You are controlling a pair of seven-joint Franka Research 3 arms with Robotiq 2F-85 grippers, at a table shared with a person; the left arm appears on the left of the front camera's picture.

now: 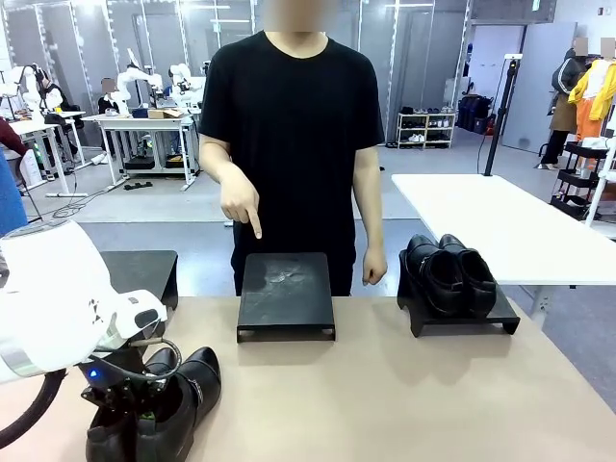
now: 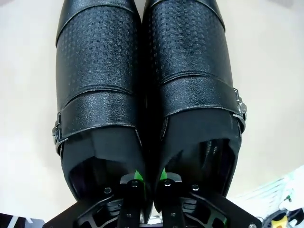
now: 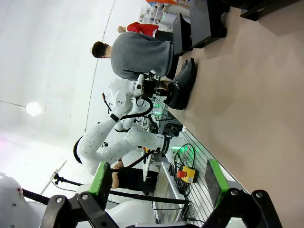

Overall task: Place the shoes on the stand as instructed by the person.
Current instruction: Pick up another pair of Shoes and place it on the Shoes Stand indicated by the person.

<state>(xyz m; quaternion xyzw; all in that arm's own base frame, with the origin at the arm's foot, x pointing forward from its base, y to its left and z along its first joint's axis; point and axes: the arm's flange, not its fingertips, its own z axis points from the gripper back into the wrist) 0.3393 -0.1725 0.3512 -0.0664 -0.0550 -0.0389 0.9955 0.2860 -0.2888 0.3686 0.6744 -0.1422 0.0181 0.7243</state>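
Note:
A buckled pair of black shoes (image 1: 183, 395) is at the table's near left corner. My left gripper (image 1: 135, 412) is shut on the pair. In the left wrist view its fingers (image 2: 135, 183) pinch the two inner walls of the buckled shoes (image 2: 99, 85) together at the heel openings. Whether the pair rests on the table or hangs just above it, I cannot tell. The person's hand (image 1: 241, 204) points a finger down at the bare middle stand (image 1: 286, 294). A plain-fronted pair (image 1: 449, 274) sits on the right stand (image 1: 462, 322). My right gripper (image 3: 156, 183) is open and holds nothing.
The person stands at the far edge, the other hand (image 1: 373, 265) hanging beside the right stand. An empty black stand sits on the table's left end, and a white table (image 1: 500, 221) lies beyond on the right. The tan tabletop (image 1: 404, 404) stretches between the stands and me.

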